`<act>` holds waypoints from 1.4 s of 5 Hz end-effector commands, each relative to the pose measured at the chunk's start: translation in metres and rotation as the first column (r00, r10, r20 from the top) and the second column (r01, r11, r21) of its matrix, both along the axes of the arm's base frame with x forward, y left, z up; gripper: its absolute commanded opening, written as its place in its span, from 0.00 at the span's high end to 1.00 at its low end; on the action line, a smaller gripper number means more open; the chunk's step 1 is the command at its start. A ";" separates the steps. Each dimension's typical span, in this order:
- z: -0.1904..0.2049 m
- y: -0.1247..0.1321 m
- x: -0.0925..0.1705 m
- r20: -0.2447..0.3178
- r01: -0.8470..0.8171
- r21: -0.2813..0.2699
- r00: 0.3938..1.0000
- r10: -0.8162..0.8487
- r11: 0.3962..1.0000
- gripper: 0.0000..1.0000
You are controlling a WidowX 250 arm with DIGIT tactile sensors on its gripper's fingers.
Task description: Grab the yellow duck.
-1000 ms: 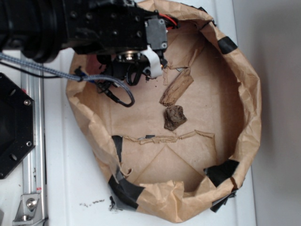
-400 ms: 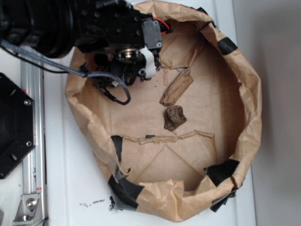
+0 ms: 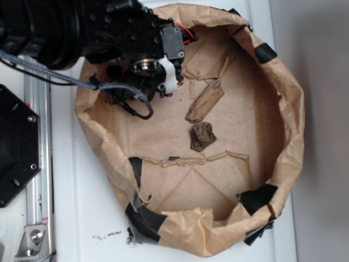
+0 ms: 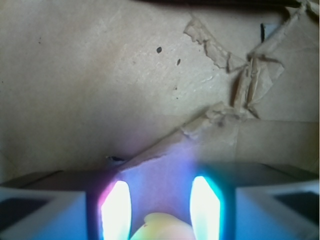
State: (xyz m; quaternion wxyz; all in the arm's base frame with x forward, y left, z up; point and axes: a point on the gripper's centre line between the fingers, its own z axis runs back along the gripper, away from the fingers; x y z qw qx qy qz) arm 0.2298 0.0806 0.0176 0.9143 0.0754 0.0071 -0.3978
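The yellow duck [image 4: 161, 227] shows only in the wrist view, as a smooth yellow-orange blob at the bottom edge. It sits between my two glowing fingers [image 4: 116, 210] and touches both. My gripper [image 4: 159, 190] is shut on it above the brown paper floor. In the exterior view the gripper [image 3: 158, 82] is at the upper left inside the paper-walled enclosure [image 3: 289, 125], and the black arm hides the duck.
A flat bark-like piece [image 3: 204, 102] and a dark brown lump [image 3: 202, 136] lie right of the gripper. Torn paper strips [image 3: 191, 161] cross the floor. Black tape [image 3: 256, 199] patches the crumpled wall. A black plate [image 3: 16, 147] and a metal rail [image 3: 38, 180] stand at the left.
The arm and gripper have shifted left and slightly toward the top of the exterior view. The bark piece and brown lump have not moved.
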 end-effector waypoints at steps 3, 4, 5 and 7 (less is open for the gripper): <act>0.015 0.003 0.004 0.064 -0.018 0.022 0.998 0.017 1.000 1.00; 0.047 -0.019 0.011 0.128 -0.014 -0.029 0.992 0.017 0.999 1.00; 0.087 -0.044 0.023 0.181 0.008 -0.129 0.983 0.016 0.992 1.00; 0.116 -0.060 0.037 0.178 -0.022 -0.243 0.982 0.067 0.970 1.00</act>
